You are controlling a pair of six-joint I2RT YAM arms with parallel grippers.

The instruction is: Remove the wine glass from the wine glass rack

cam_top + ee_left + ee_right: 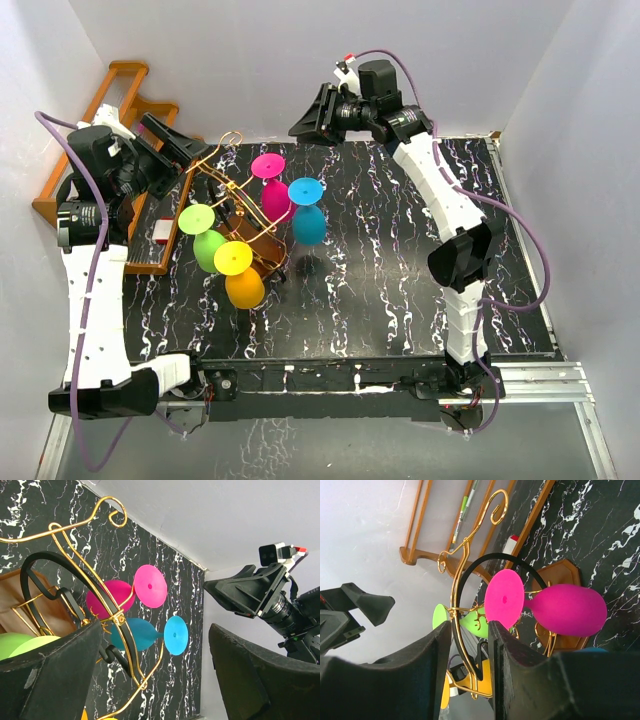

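The gold wire wine glass rack [232, 190] stands on its brown wooden base at the table's left. Silicone wine glasses hang on it upside down: pink [272, 188], blue [307, 218], green [204, 236] and orange-yellow [240, 275]. My left gripper [198, 152] is open and empty, high beside the rack's upper left. In the left wrist view its fingers [55, 680] spread wide, framing the rack [116, 617], the pink glass [150, 585] and the blue glass [176, 635]. My right gripper [302, 124] hovers behind the rack, narrowly open and empty. In its wrist view [470, 630] it faces the pink glass [560, 609].
An orange-brown wooden stepped shelf [120, 110] stands on the table's back left corner, holding a small red and white item [160, 233]; it also shows in the right wrist view [420, 557]. White walls close in at the back and sides. Black marble tabletop [400, 280] extends right of the rack.
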